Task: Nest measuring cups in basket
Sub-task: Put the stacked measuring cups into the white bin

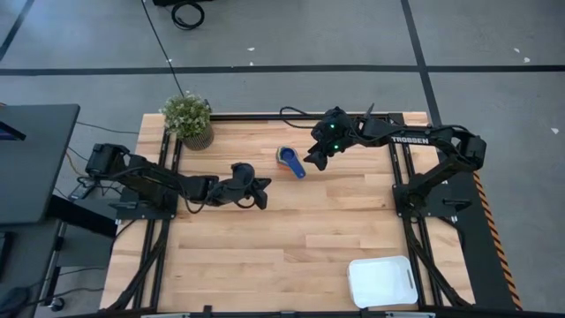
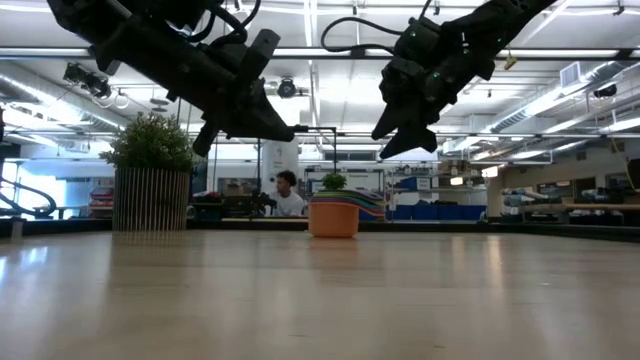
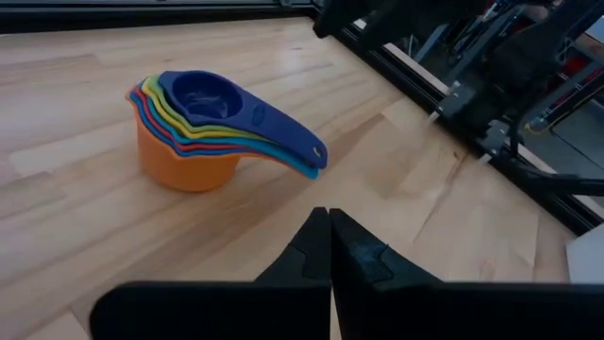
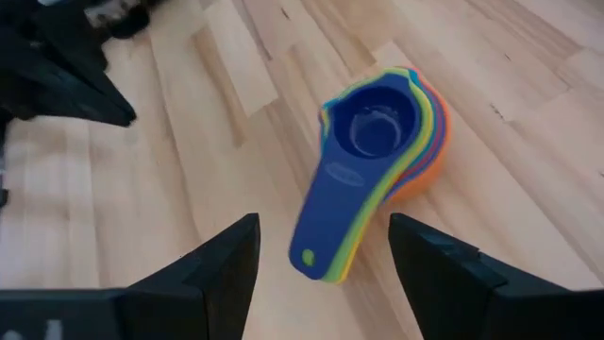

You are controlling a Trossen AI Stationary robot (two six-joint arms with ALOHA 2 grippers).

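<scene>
Cups [image 1: 290,162] already nested, orange outermost, dark blue on top, standing on table [image 1: 291,238] near plant [image 1: 188,117]; basket [image 1: 381,282] well apart at near right corner.
Right gripper [image 4: 324,247] spread, above handles.
Left gripper [image 3: 329,247] pressed together, idle nearby.
Risk: pinching splayed handles may lift only top cups, or tip stack.

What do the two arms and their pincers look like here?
Both arms are dark, jointed, with black cables. The right arm carries white TROSSEN lettering and green lights near its wrist. The right pincer has two flat black fingers; the left pincer has tapered black ones.
</scene>
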